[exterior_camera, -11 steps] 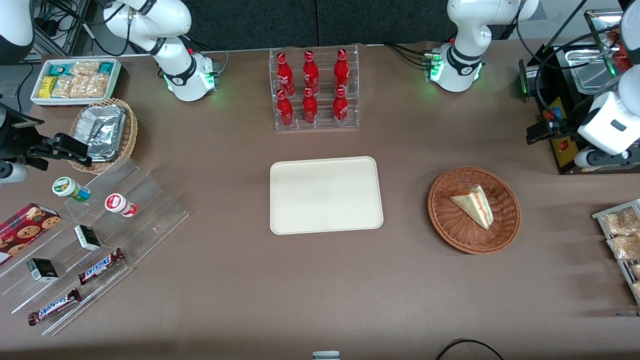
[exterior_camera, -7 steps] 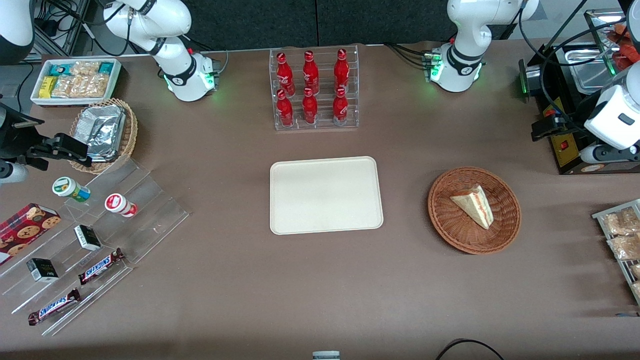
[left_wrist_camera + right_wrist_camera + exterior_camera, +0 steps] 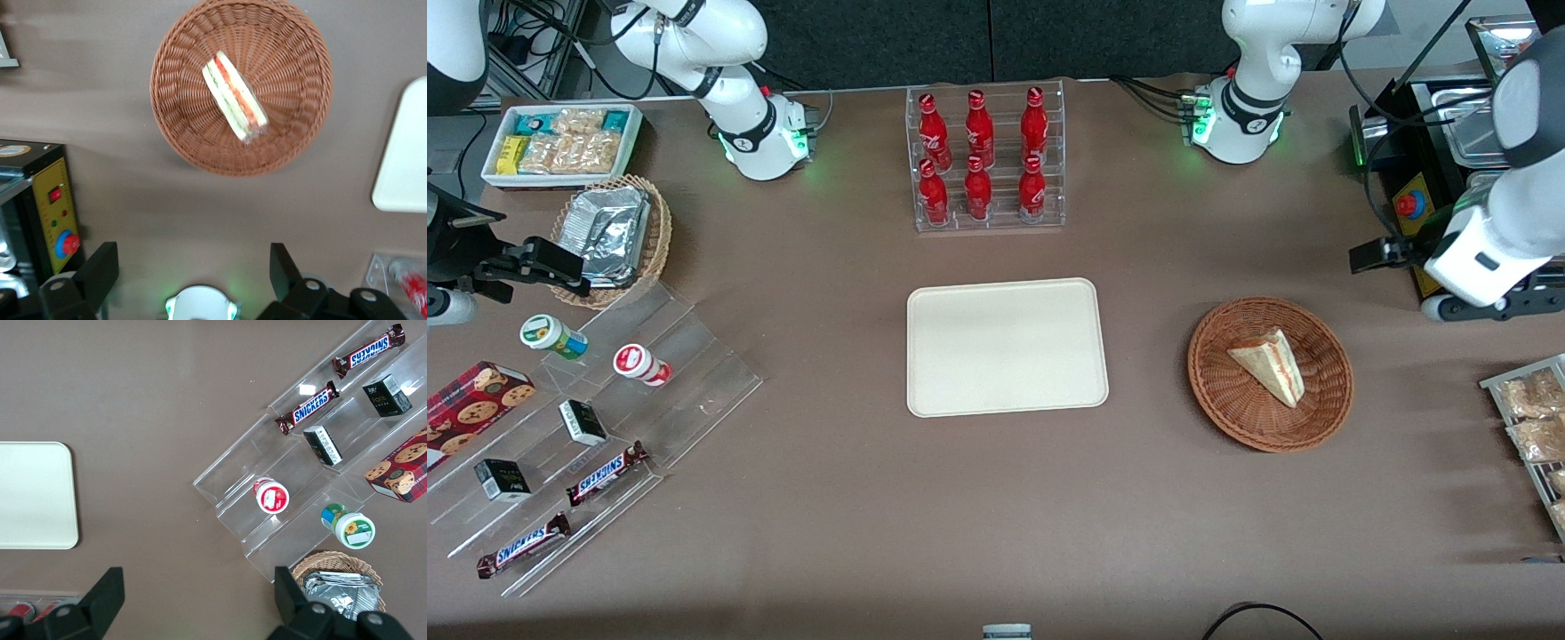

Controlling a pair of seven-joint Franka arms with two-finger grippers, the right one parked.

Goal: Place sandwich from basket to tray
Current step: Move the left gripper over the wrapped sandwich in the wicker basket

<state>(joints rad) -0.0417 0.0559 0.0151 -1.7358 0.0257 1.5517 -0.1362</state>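
Note:
The sandwich (image 3: 1267,364), a pale wedge with an orange-red and green stripe, lies in the reddish-brown wicker basket (image 3: 1209,391). It also shows in the left wrist view (image 3: 235,99), lying in the basket (image 3: 180,127). The cream tray (image 3: 1005,347) lies bare at the table's middle, beside the basket; its edge shows in the left wrist view (image 3: 403,160). My left gripper (image 3: 1378,255) hangs above the table, farther from the front camera than the basket and toward the working arm's end. Its fingers are spread wide with nothing between them (image 3: 193,267).
A black machine with a red button (image 3: 1432,178) stands close beside the gripper. A rack of red bottles (image 3: 985,160) stands farther back than the tray. A rack of snack packs (image 3: 1529,427) lies at the working arm's end. A clear stepped stand (image 3: 605,400) is at the parked arm's end.
My left arm has moved down beside the black machine, bringing the gripper closer to the basket. The sandwich, basket and tray have not moved.

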